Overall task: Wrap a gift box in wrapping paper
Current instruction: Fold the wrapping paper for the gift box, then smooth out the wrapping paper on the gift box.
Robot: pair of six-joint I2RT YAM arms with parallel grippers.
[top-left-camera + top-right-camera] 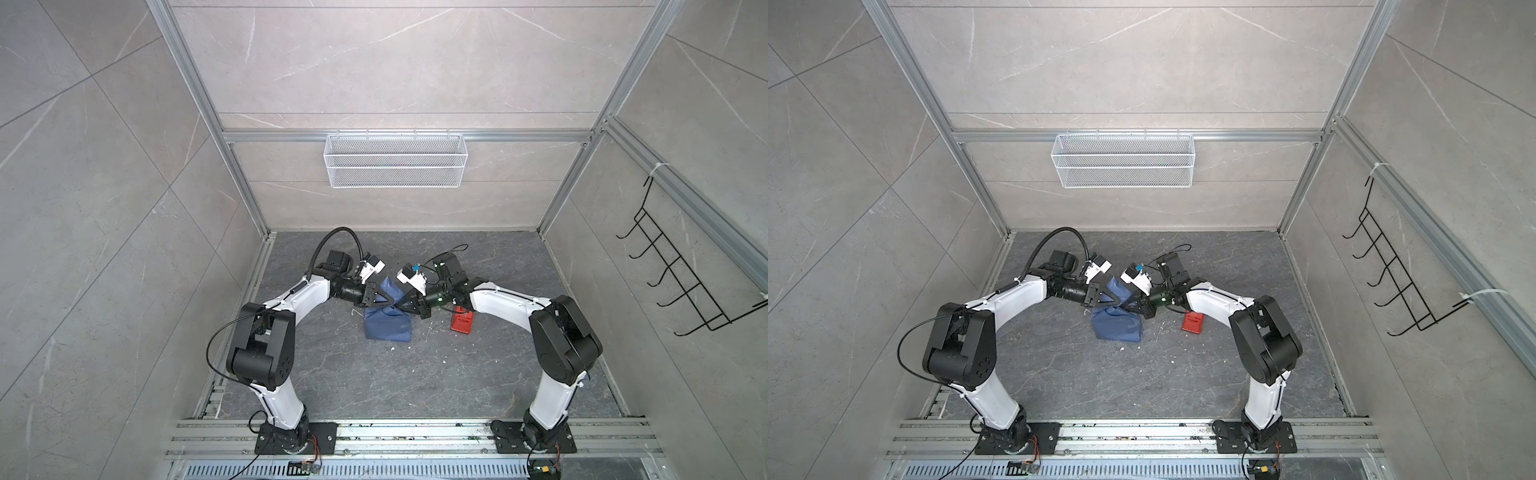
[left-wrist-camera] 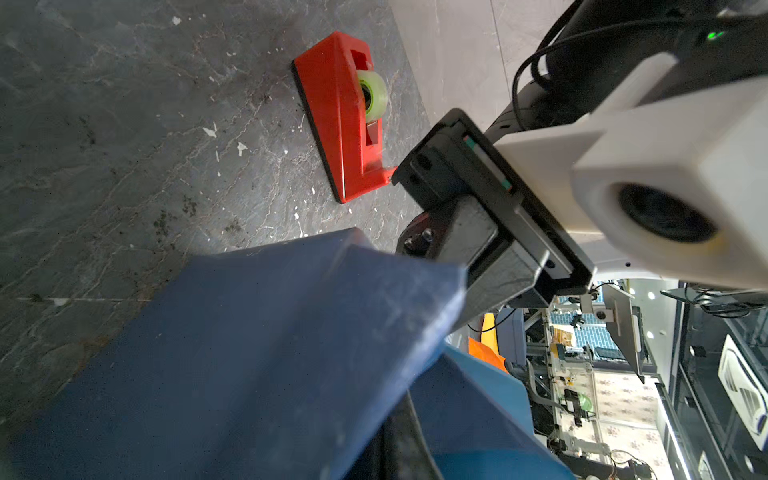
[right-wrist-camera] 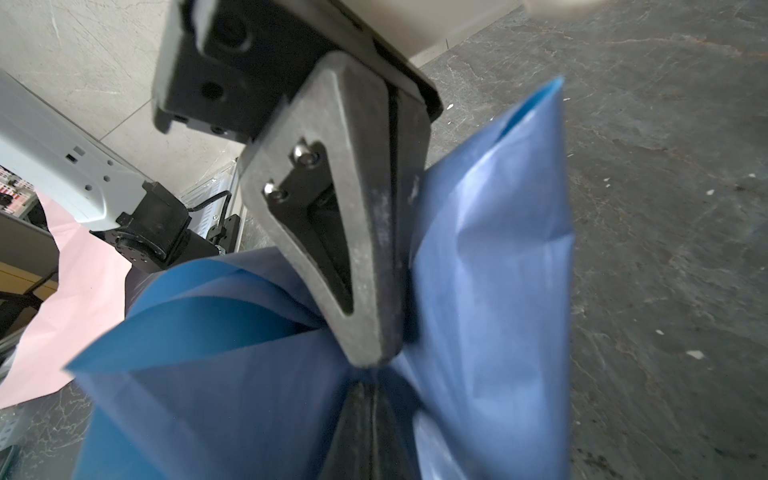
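Note:
The wrapping paper [image 1: 387,322] is gathered into a blue bundle in the middle of the dark table, with a flap standing up at the back; both top views show it [image 1: 1116,326]. The gift box is hidden under it. My left gripper [image 1: 390,302] and right gripper [image 1: 397,306] meet tip to tip over the bundle, each shut on the bunched paper. In the right wrist view the paper [image 3: 490,257] fans out from where the left gripper [image 3: 370,357] touches my right gripper [image 3: 368,390]. In the left wrist view dark blue paper [image 2: 249,353] covers the jaws.
A red tape dispenser [image 1: 461,322] stands just right of the bundle, beside the right forearm, also in the left wrist view [image 2: 345,120]. A white wire basket [image 1: 395,160] hangs on the back wall, a black hook rack [image 1: 681,270] on the right wall. White scraps dot the table.

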